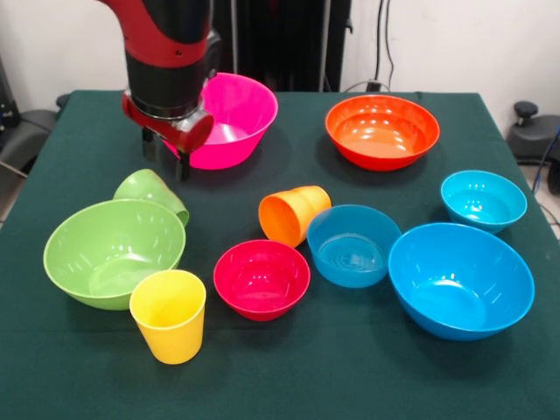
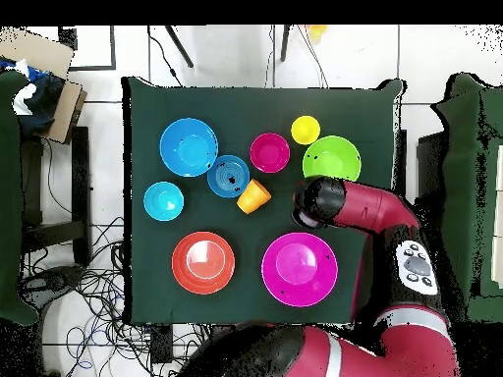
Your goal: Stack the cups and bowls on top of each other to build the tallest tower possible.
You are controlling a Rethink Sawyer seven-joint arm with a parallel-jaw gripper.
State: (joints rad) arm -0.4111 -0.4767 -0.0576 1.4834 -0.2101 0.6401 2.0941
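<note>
My gripper (image 1: 164, 163) hangs open and empty just above the green cup (image 1: 150, 191), which lies on its side behind the light green bowl (image 1: 105, 254). The pink bowl (image 1: 241, 118) stands right behind the gripper. A yellow cup (image 1: 169, 315) stands upright in front of the light green bowl. The orange cup (image 1: 293, 214) lies tipped between the red bowl (image 1: 262, 280) and a mid-sized blue bowl (image 1: 353, 247). To the right are the large blue bowl (image 1: 461, 280), a small cyan bowl (image 1: 483, 201) and the orange bowl (image 1: 382, 131). In the overhead view the arm's wrist (image 2: 319, 201) hides the green cup.
Everything stands on a dark green tablecloth (image 1: 367, 367); nothing is stacked. The cloth's front edge is close to the yellow cup. Other tables flank the table and cables (image 2: 108, 295) lie on the floor.
</note>
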